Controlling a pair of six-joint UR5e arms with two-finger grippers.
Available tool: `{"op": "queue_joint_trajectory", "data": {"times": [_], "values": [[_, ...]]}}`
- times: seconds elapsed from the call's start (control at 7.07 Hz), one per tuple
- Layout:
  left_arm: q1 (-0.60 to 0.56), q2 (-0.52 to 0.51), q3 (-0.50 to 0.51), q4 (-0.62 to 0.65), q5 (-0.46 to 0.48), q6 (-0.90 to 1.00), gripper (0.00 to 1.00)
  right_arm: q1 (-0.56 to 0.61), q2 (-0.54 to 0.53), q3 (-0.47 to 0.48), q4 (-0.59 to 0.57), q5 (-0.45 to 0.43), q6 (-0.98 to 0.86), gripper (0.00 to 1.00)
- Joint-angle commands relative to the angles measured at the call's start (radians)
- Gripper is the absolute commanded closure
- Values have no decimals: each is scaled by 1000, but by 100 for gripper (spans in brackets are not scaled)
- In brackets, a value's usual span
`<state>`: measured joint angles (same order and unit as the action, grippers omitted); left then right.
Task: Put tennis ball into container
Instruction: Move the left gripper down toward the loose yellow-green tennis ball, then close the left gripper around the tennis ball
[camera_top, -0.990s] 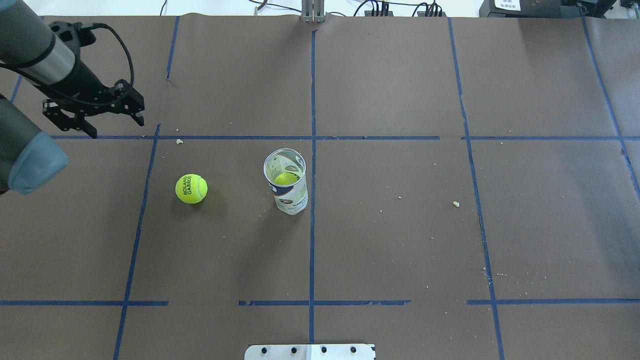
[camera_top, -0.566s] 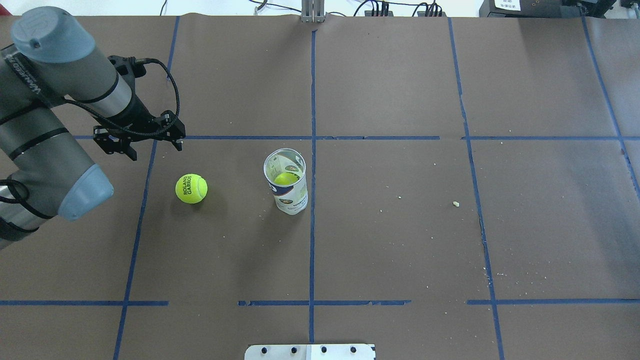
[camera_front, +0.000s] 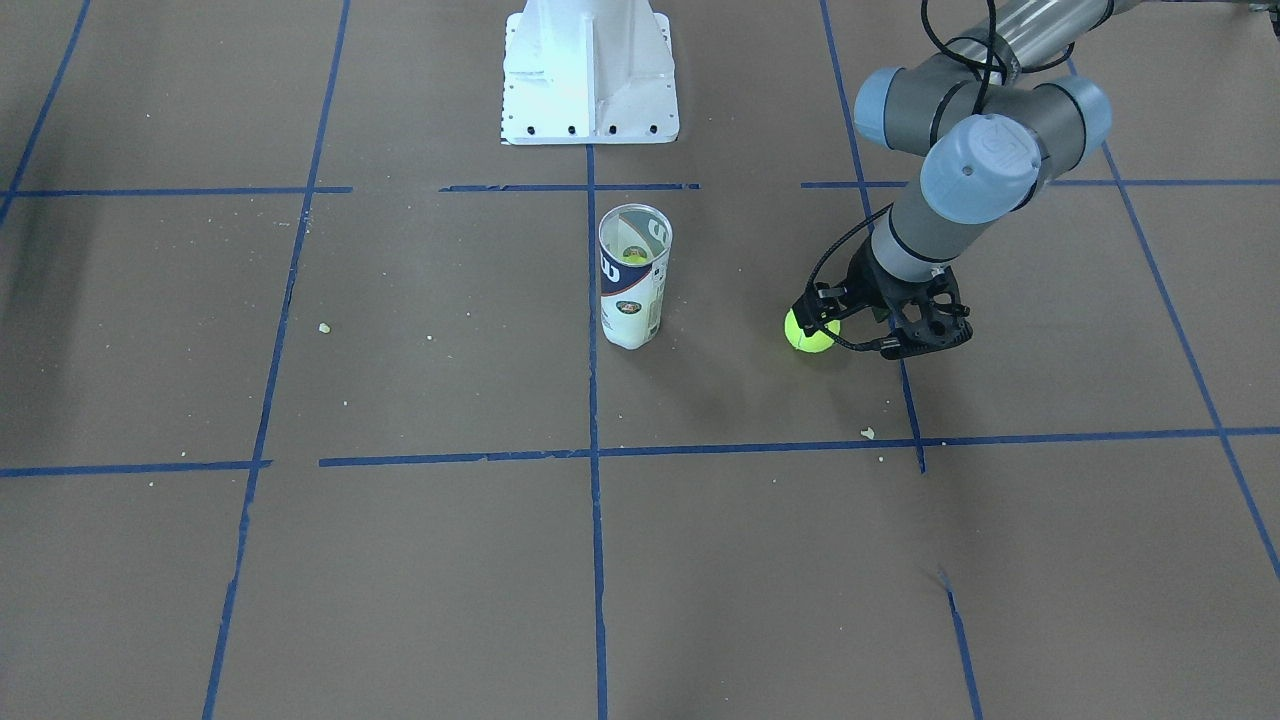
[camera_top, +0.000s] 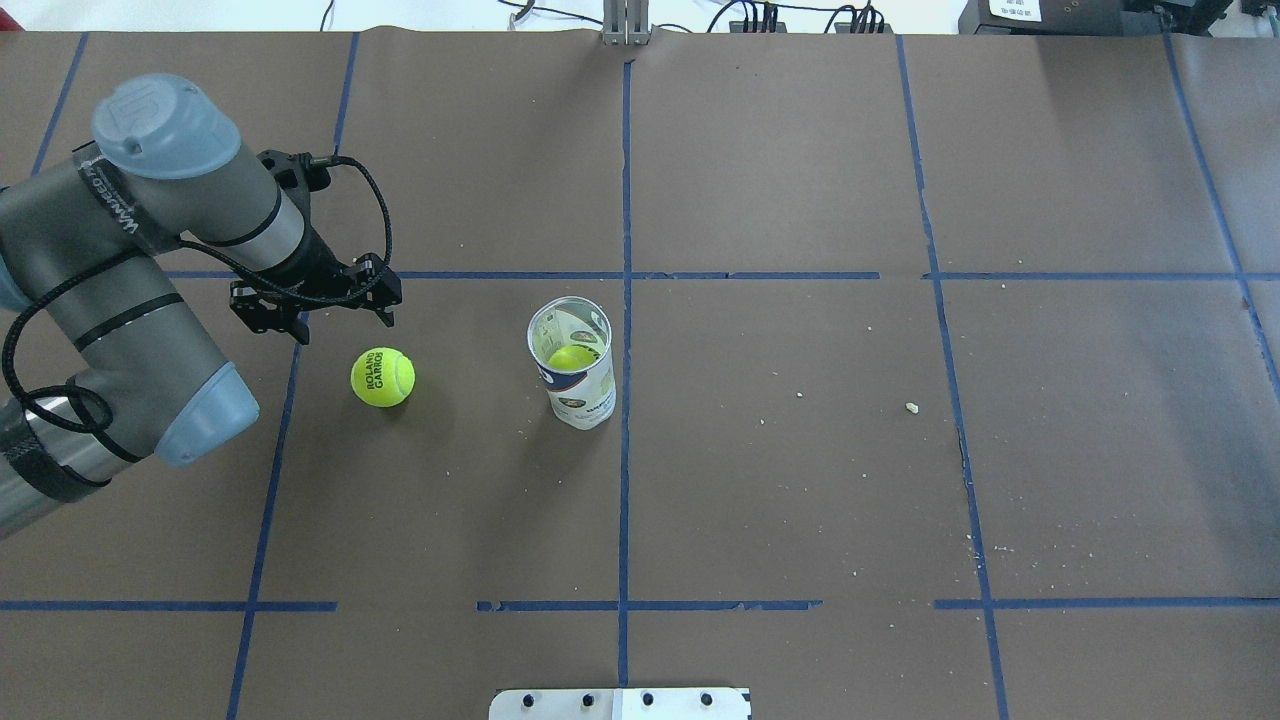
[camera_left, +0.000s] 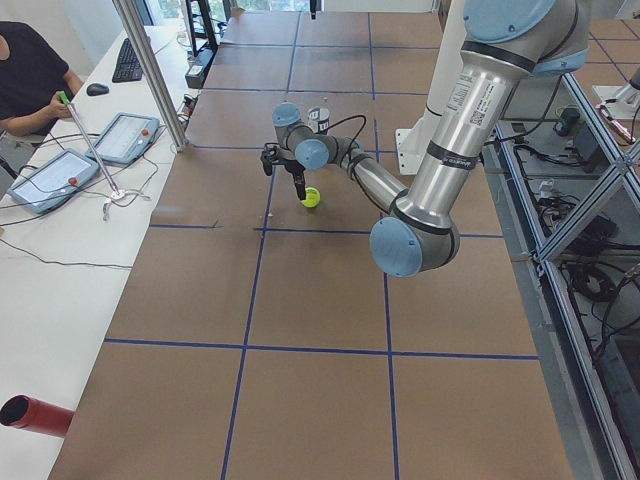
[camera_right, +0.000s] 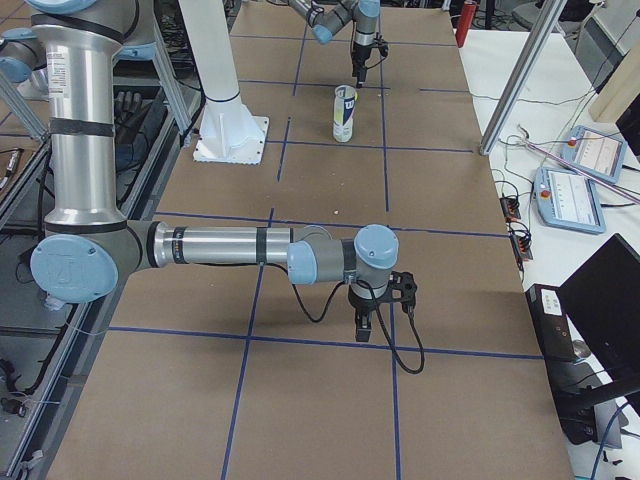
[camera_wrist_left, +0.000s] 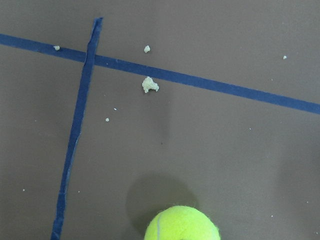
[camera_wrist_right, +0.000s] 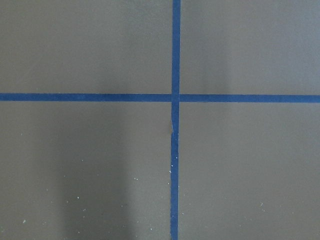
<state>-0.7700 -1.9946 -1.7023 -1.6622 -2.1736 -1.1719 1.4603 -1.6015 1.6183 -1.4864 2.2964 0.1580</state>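
1. your left gripper (camera_top: 345, 325) hung with its jaws spread wide and nothing between them.
2. in the overhead view it sat just past the tennis ball (camera_top: 383, 377), on the side away from the robot's base and a little toward the robot's left, with a gap showing between its fingers and the ball.
3. in the front-facing view one finger of the left gripper (camera_front: 880, 330) overlapped the top edge of the tennis ball (camera_front: 810, 332), so you could not tell from there alone whether they touched.
4. the left wrist camera caught only the top of the tennis ball (camera_wrist_left: 182, 225) at the bottom edge of its frame, with a pale crumb (camera_wrist_left: 150, 84) beside a blue tape line.
5. the tennis ball lay on the brown paper table (camera_top: 800, 200), with its "roland garros" print facing up.
6. it was outside the container (camera_top: 572, 365) and well apart from it, on the robot's left side.
7. the container stood upright with its mouth open, just beside the centre tape line.
8. a second yellow ball (camera_top: 571, 357) was already down inside it.
9. your right gripper (camera_right: 380, 300) showed only in the exterior right view, low over the table and well away from the can, with its jaws wide open.
10. its wrist camera saw only crossed tape lines on paper.
11. the white pedestal (camera_front: 588, 70) stood beyond the container on the robot's side.
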Motion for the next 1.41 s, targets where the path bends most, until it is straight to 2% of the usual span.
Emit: {"op": "queue_joint_trajectory", "data": {"times": [0.0,0.57,1.27], "values": [[29,-1,19,-22,23,-5,0,0,0,0,0,0,0,0],[38,-3,72,-79,23,-5,0,0,0,0,0,0,0,0],[66,-1,73,-94,23,-6,0,0,0,0,0,0,0,0]]}}
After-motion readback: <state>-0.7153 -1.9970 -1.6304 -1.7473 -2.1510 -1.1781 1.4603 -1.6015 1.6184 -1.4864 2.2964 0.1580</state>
